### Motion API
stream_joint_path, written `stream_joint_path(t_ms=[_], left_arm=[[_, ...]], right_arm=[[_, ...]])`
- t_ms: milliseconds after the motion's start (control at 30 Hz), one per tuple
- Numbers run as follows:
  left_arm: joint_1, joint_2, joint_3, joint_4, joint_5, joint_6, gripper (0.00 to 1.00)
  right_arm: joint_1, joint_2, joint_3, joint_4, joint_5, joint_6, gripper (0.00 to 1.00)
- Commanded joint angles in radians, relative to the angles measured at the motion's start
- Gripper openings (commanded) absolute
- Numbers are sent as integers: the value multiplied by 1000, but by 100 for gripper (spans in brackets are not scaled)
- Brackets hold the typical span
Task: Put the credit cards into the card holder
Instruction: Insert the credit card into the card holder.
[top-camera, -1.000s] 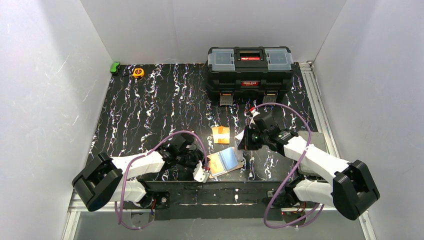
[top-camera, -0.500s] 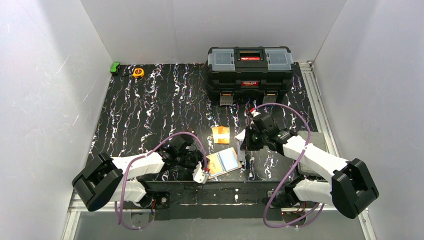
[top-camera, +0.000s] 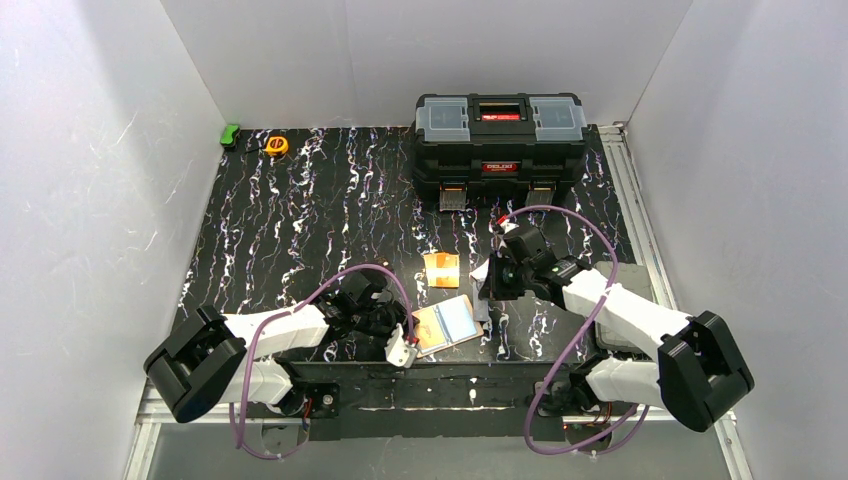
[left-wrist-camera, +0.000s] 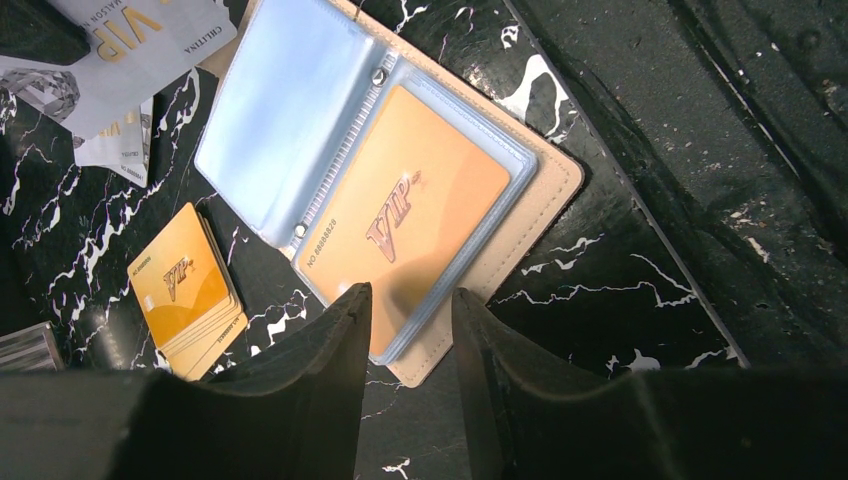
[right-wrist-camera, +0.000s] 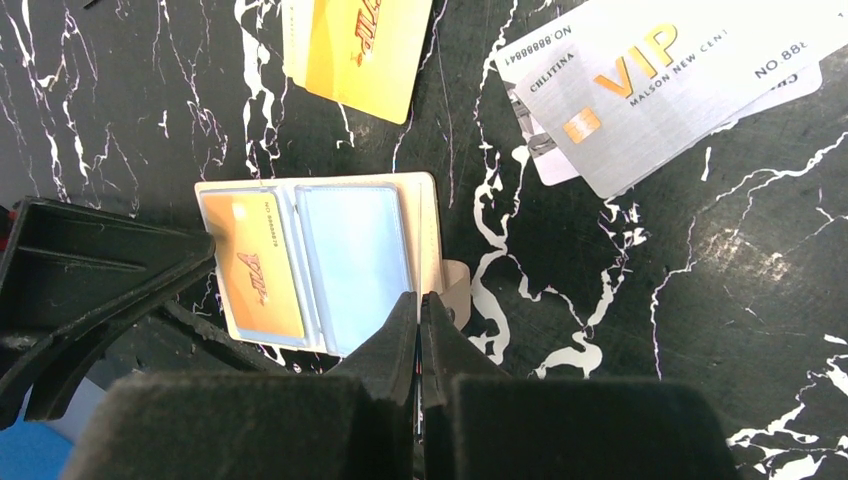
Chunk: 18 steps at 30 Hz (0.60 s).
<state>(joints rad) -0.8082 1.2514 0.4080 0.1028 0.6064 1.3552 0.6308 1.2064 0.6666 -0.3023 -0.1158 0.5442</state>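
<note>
Nearest, at the front edge of the counter (top-camera: 300, 220): the left tool (left-wrist-camera: 411, 290), fingers spread a little, pinching nothing. Hangs right over the near side of the card holder (left-wrist-camera: 555, 190).

Then the card holder itself. Lies flat and wide open on the counter, cream outside, pale blue inside. Holds one orange card (left-wrist-camera: 420, 210) in the clear sleeve on the left tool's side, with "VIP" written on it. Shows a pale blue pocket (left-wrist-camera: 290, 110) on the other half.

At the far right edge of the holder, by the little snap tab (right-wrist-camera: 455, 283): the right tool (right-wrist-camera: 420, 297), fingers pressed tight together, pinching a silver card. Cannot tell if touching the tab or just above it.

A bit farther back, a small pile of orange cards (left-wrist-camera: 180, 290) flat on the counter, apart from the holder. Beside that pile, silver cards (right-wrist-camera: 650, 90) — stacked a bit crooked.

Way at the back, a big black toolbox (top-camera: 500, 135), lid shut. Off in the far left corner, a yellow tape measure (top-camera: 276, 145) and a small green thing (top-camera: 230, 134) next to it.
</note>
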Motion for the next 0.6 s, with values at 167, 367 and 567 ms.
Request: stream_joint_path(t_ms=[167, 367, 567], left_arm=[[-4, -1, -6, -16, 13, 2, 34], [-3, -1, -6, -11, 15, 0, 33], [-4, 3, -6, -5, 16, -1, 33]], right_arm=[[7, 23, -3, 68, -26, 1, 1], [7, 32, -13, 77, -28, 2, 1], [7, 39, -18, 86, -41, 6, 1]])
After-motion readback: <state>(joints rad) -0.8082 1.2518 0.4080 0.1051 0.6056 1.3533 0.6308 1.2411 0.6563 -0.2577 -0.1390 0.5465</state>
